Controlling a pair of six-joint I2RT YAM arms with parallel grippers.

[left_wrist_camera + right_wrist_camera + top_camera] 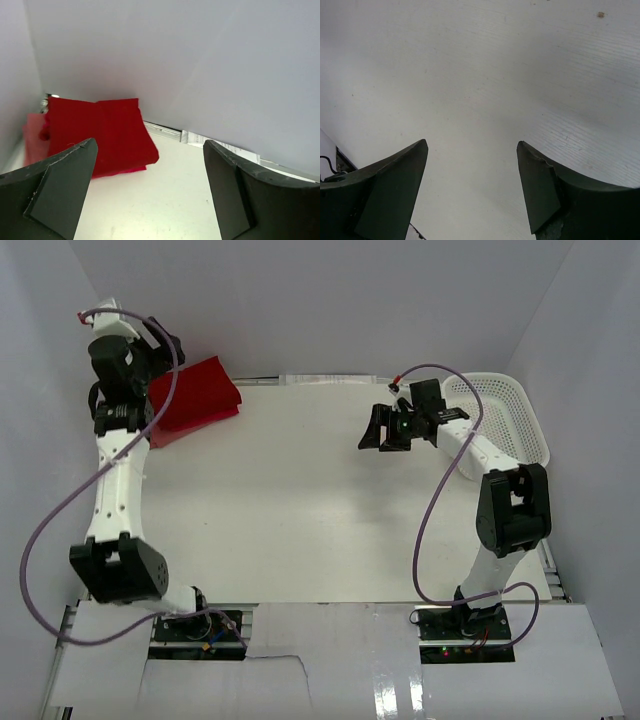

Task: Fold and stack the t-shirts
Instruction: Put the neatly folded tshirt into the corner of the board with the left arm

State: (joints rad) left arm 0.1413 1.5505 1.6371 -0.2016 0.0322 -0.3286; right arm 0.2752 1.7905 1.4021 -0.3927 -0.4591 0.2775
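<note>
A stack of folded red t-shirts (194,400) lies at the table's far left corner; in the left wrist view the stack (95,132) shows a dark red shirt on top and a pinker layer under it. My left gripper (163,352) is raised above and just left of the stack, open and empty, its jaws wide apart (149,150). My right gripper (378,430) hovers open and empty over the bare white table at the middle right (472,147).
A white plastic laundry basket (505,420) stands at the far right, behind the right arm. White walls close the table on three sides. A metal strip (330,379) runs along the table's far edge.
</note>
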